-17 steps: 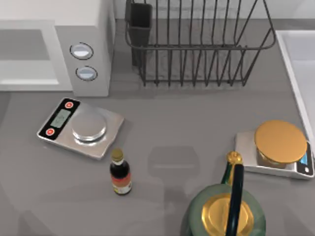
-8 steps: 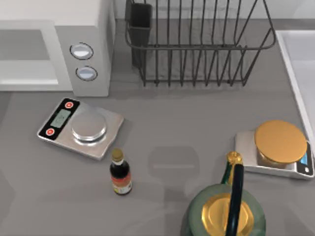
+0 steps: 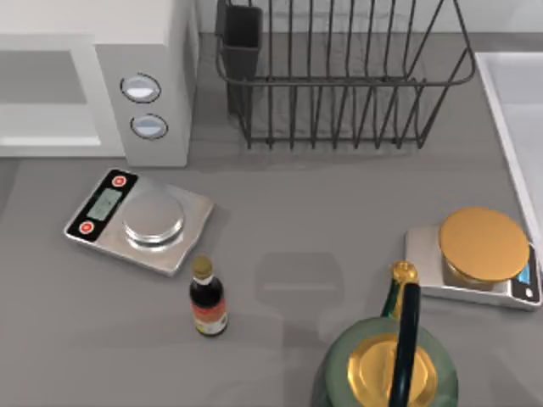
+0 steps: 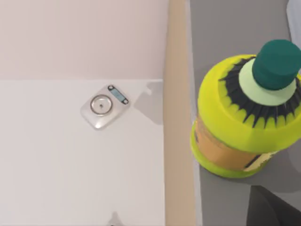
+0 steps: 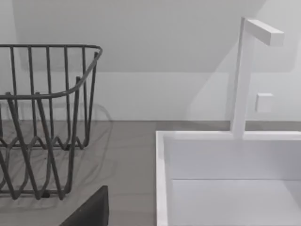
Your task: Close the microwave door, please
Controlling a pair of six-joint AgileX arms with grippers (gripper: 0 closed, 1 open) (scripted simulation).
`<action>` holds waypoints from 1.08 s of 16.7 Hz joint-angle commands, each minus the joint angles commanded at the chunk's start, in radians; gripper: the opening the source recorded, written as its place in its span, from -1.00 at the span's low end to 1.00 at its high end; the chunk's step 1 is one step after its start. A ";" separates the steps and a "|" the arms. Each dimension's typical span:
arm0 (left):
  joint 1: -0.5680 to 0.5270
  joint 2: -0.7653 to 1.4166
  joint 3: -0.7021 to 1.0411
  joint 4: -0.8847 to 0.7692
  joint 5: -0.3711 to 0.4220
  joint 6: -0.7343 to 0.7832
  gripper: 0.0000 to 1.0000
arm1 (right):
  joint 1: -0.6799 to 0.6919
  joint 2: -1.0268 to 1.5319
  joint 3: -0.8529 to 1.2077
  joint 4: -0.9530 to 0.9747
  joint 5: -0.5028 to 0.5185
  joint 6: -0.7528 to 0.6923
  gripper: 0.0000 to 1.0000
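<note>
The microwave (image 3: pixel 157 51) is a large white box at the table's back left. Its grey control strip (image 3: pixel 144 106) carries two round bluish dials. Left of the strip, the front (image 3: pixel 42 93) reads as a white frame around a grey and white recess that runs off the left edge. The microwave door is out of view. A dark corner of my left gripper (image 4: pixel 275 207) shows in the left wrist view, near a yellow-green bottle (image 4: pixel 244 117). In the right wrist view, a dark corner of my right gripper (image 5: pixel 89 209) lies between the dish rack (image 5: pixel 42 117) and the sink (image 5: pixel 225 179).
A silver kitchen scale (image 3: pixel 140 219) and a small dark bottle (image 3: pixel 207 298) stand in front of the microwave. The black wire dish rack (image 3: pixel 339 76) fills the back middle. A gold-topped scale (image 3: pixel 479 254) and a green-gold kettle (image 3: pixel 390 365) sit front right, beside the white sink (image 3: pixel 517 110).
</note>
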 joint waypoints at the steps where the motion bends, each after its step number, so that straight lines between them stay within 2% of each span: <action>1: 0.000 0.001 -0.003 0.003 0.000 0.000 -1.00 | 0.000 0.000 0.000 0.000 0.000 0.000 1.00; 4: 0.001 0.024 -0.056 0.073 0.001 0.001 -1.00 | 0.000 0.000 0.000 0.000 0.000 0.000 1.00; 10: 0.006 0.108 -0.235 0.349 0.004 0.004 -1.00 | 0.000 0.000 0.000 0.000 0.000 0.000 1.00; 18: -0.006 0.102 -0.277 0.387 0.001 -0.005 -1.00 | 0.000 0.000 0.000 0.000 0.000 0.000 1.00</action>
